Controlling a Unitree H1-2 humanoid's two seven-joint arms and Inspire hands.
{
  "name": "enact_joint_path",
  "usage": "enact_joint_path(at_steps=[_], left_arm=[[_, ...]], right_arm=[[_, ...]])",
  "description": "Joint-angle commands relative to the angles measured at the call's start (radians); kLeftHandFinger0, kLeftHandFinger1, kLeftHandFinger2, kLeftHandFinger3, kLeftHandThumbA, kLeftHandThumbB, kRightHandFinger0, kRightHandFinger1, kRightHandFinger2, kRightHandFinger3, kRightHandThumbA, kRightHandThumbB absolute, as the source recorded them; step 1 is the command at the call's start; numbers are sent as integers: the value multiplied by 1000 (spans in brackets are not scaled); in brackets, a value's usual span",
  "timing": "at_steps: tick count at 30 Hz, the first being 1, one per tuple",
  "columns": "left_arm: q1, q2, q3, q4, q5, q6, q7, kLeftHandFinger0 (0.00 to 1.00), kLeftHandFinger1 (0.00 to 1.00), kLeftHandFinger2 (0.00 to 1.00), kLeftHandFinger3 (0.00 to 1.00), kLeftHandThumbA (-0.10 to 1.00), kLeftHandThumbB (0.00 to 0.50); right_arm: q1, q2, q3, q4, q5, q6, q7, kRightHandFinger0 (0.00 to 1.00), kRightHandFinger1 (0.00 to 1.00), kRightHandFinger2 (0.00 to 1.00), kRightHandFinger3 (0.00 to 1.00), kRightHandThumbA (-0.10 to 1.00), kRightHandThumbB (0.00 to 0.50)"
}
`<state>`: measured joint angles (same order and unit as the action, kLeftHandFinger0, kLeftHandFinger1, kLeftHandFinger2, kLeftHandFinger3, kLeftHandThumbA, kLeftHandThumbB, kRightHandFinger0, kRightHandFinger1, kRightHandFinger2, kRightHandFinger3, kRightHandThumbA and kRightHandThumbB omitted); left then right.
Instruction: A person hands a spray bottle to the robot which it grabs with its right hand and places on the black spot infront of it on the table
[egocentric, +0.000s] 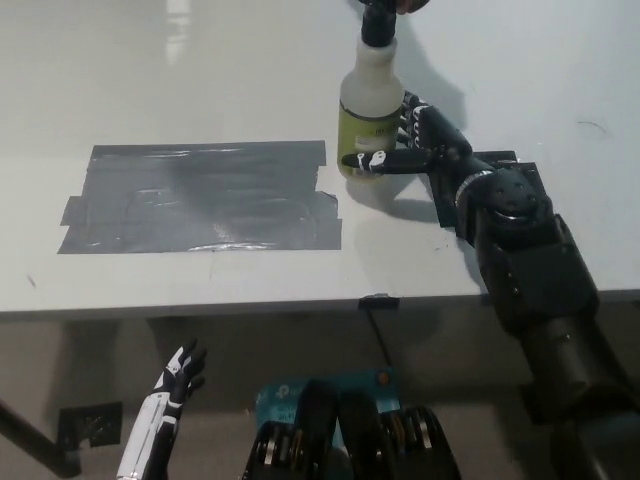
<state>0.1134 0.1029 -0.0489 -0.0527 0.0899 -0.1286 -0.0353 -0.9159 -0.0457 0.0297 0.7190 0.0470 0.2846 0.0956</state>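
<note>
A spray bottle (371, 105) with a black nozzle and yellow-green label stands on the white table (200, 70), just right of centre at the back. A person's hand (408, 5) holds its top at the picture's upper edge. My black right hand (412, 145) is open at the bottle's lower body, thumb across the front and fingers behind. The black spot (446, 207) lies right of the bottle, mostly hidden under my right forearm. My white left hand (168, 395) hangs open below the table edge at lower left.
A large grey tape patch (200, 195) covers the table's left middle. The table's front edge (250, 305) runs across the picture. A blue object (285, 397) lies on the floor beneath it.
</note>
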Motion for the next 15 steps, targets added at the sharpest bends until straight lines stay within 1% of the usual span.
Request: enact_joint_path(at_steps=[1, 3, 6, 10, 12, 13, 15], left_arm=[[-4, 5, -6, -11, 4, -33, -8, 1000, 1000, 1000, 1000, 1000, 8], [-6, 6, -5, -9, 6, -38, -6, 1000, 1000, 1000, 1000, 1000, 0], [-5, 5, -4, -10, 7, -39, -5, 1000, 1000, 1000, 1000, 1000, 6], [-6, 6, -7, -7, 17, -47, -2, 1000, 1000, 1000, 1000, 1000, 0], [-5, 5, -6, -7, 17, -40, -2, 1000, 1000, 1000, 1000, 1000, 2], [-7, 2, -5, -14, 4, -26, -7, 1000, 1000, 1000, 1000, 1000, 18], [-4, 0, -6, -25, -2, -13, -12, 1000, 1000, 1000, 1000, 1000, 19]], right_arm=[[-95, 6, 1, 43, -26, -71, -34, 1000, 1000, 1000, 1000, 1000, 500], [-110, 8, 2, 65, -32, -84, -42, 1000, 1000, 1000, 1000, 1000, 500], [-141, 8, -3, 124, -32, -124, -42, 1000, 1000, 1000, 1000, 1000, 500], [-171, 20, -30, 168, -5, -144, -52, 1000, 1000, 1000, 1000, 1000, 500], [-181, 25, -33, 175, -5, -153, -53, 1000, 1000, 1000, 1000, 1000, 500], [-194, 31, -34, 180, -5, -159, -53, 1000, 1000, 1000, 1000, 1000, 500], [-203, 35, -32, 189, -3, -183, -35, 1000, 1000, 1000, 1000, 1000, 500]])
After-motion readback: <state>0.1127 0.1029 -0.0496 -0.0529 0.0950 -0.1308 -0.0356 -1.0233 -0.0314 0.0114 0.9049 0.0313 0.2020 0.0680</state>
